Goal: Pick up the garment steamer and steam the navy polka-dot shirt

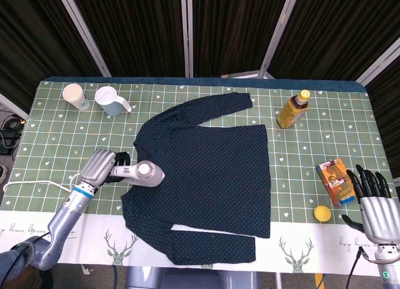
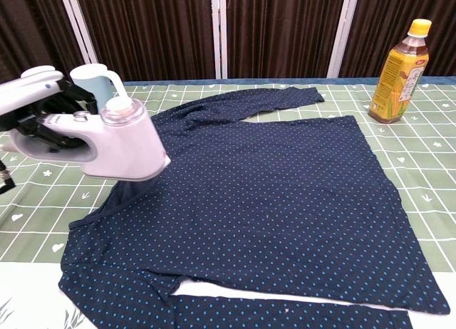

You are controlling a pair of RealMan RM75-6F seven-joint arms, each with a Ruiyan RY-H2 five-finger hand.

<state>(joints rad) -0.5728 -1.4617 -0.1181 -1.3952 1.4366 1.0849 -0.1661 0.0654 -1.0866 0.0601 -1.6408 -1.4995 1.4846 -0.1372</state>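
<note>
Your left hand (image 1: 100, 166) is clamped on the garment steamer (image 2: 117, 140), lifted over the navy polka-dot shirt's (image 1: 206, 170) neckline; steaming remains. Your right hand (image 1: 377, 209) rests empty, fingers apart.

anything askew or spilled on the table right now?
Nothing stands out. The navy polka-dot shirt lies flat, the left hand holds the garment steamer over its collar edge, and the tea bottle, mug and paper cup all stand upright.

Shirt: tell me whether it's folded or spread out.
Spread. The shirt lies flat on the table, both sleeves alongside the body; the left hand holds the steamer at its collar.
</note>
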